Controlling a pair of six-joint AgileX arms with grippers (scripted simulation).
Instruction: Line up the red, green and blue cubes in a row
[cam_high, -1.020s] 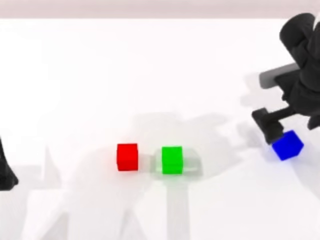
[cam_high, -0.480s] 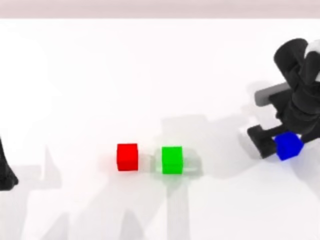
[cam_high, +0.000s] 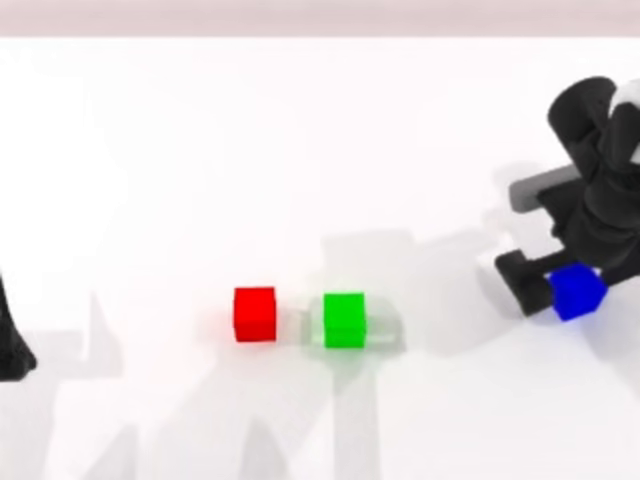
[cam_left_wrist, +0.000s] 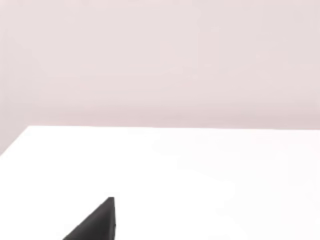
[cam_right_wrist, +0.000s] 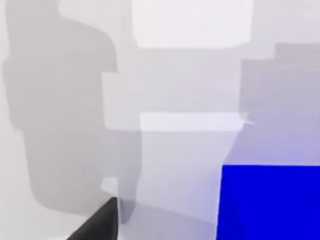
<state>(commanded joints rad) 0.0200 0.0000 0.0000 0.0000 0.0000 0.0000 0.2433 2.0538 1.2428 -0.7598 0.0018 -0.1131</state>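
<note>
Over at the far left edge of the white table (cam_high: 180, 150), the left arm (cam_high: 10, 345) sits parked, only a dark sliver of it showing from above; its gripper is out of sight there, and its own wrist camera catches just one black fingertip (cam_left_wrist: 97, 222) over bare tabletop, so whether it is open or closed cannot be told. Moving rightward, the red cube (cam_high: 255, 314) rests flat on the table a little left of centre. Just beside it, with a narrow gap between them, stands the green cube (cam_high: 344, 320), level with the red one, so the two already make a short row. Well apart from that pair, near the right edge, the blue cube (cam_high: 577, 290) sits slightly turned compared with the others. The right gripper (cam_high: 560, 282) is down at it, one dark finger (cam_high: 525, 278) standing just clear of the cube's left face and the rest of the black arm looming over from behind and to the right. The other finger is hidden, but the cube is not clamped. In the right wrist view the blue cube (cam_right_wrist: 270, 202) fills the near corner, very close to the camera.
</note>
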